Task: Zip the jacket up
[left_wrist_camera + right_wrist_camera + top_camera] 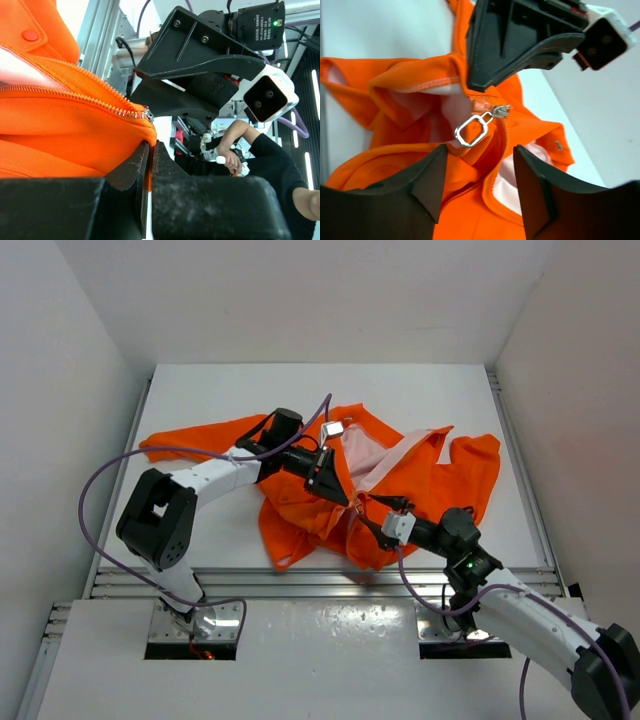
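Observation:
The orange jacket [400, 475] lies crumpled across the middle of the table, its pale lining [362, 455] showing. My left gripper [338, 490] is shut on the jacket's front edge near the zipper's lower end; the left wrist view shows orange fabric [75, 130] pinched between its fingers, with the zipper teeth [100, 102] just above. My right gripper [372, 517] is open just in front of it. In the right wrist view the silver zipper pull [474, 131] hangs from the slider [501, 110] between and a little beyond my open fingers, under the left gripper [515, 45].
White walls stand on three sides of the white table [240, 390]. A metal rail [300, 582] runs along the near edge. The jacket's sleeve [190, 445] stretches to the left; the other sleeve [478, 465] lies at the right.

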